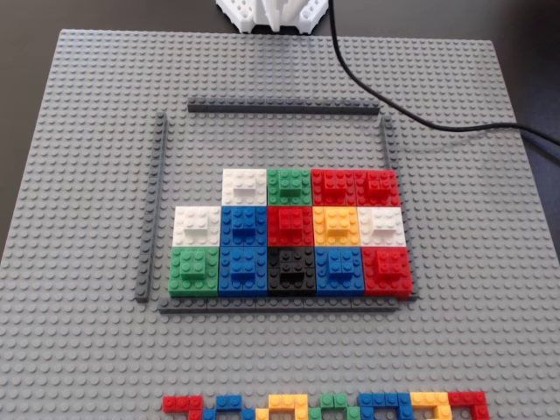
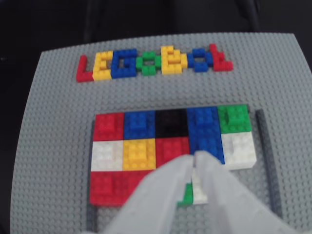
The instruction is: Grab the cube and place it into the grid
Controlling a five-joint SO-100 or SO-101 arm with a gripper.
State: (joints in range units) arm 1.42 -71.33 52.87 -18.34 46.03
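**Cube looks home, arm clear**

No white cube (image 1: 244, 186) lies loose. All three white blocks sit inside the grid (image 1: 284, 108), the likeliest at the left end of its short far row. That frame holds fourteen blocks, with bare baseplate beyond. In the wrist view the gripper (image 2: 194, 158) is pinched closed and seems empty. Placing appears done.

The fixed view looks steeply down on the grey baseplate (image 1: 87, 367) from the side opposite the arm. The wrist view looks down from close above, past the pincer (image 2: 193, 158), facing the opposite way. Both show the grid (image 1: 150, 219) and the coloured brick line (image 2: 151, 63).
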